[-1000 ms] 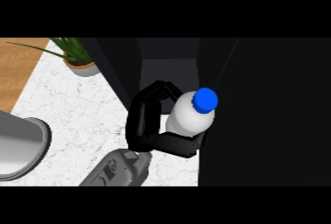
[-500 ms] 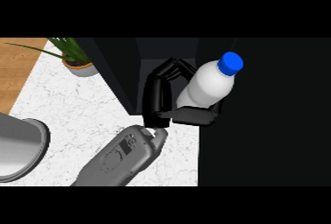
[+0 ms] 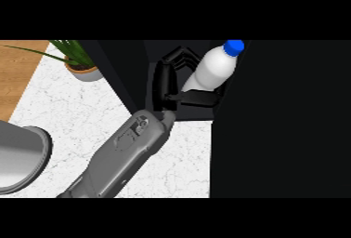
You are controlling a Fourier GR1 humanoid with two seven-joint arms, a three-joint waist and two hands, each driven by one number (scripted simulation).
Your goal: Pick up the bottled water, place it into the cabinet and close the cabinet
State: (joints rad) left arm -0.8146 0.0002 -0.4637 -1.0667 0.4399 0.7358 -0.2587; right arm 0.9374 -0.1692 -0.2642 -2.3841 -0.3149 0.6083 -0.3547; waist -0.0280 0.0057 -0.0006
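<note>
The bottled water (image 3: 212, 69) is white with a blue cap (image 3: 234, 45) and leans with its cap toward the upper right. My left hand (image 3: 163, 86) is shut on it: the fingers curl round its far side and the thumb (image 3: 198, 97) crosses under its base. Bottle and hand are held in front of the cabinet's (image 3: 288, 121) dark opening at the upper middle. My grey forearm (image 3: 126, 153) comes in from the lower left. My right hand does not show.
A potted plant (image 3: 81, 65) stands at the back left on the white marbled counter (image 3: 75, 111). A grey round vessel (image 3: 21, 158) sits at the left edge. A dark cabinet panel (image 3: 123, 69) stands just left of my hand.
My left hand has carried the bottle farther away and to the right, toward the cabinet's dark opening. The bottle now leans more, and the forearm reaches farther in.
</note>
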